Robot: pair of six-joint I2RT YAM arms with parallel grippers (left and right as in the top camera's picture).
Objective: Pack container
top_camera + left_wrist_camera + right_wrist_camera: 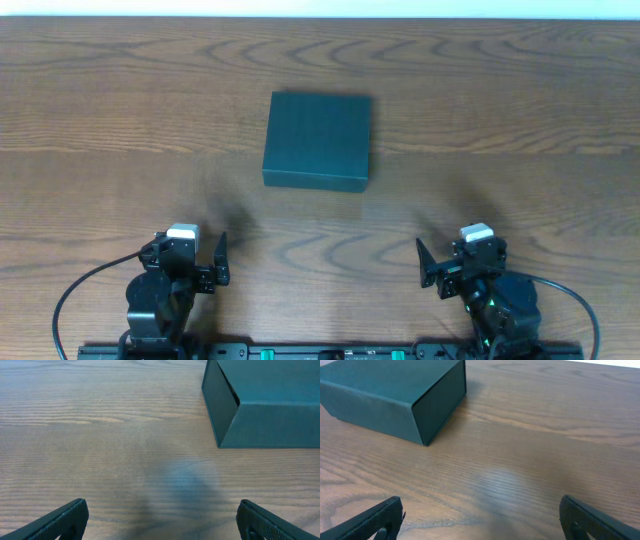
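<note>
The container (pixel 318 140) is a matte dark teal-green, roughly square, shallow box lying on the wooden table a little left of centre, with its lid down. In the left wrist view the container (pixel 270 405) sits ahead at the upper right; in the right wrist view the container (pixel 385 395) sits ahead at the upper left. My left gripper (pixel 190 252) rests near the front edge, well short of the box, open with only bare wood between its fingers (pixel 70 515). My right gripper (pixel 462 258) mirrors it at the front right, open and holding nothing.
The wooden table (pixel 520 120) spreads around the box on all sides. Both arm bases and their cables (pixel 70 290) sit along the front edge. Nothing else lies on the table in these views.
</note>
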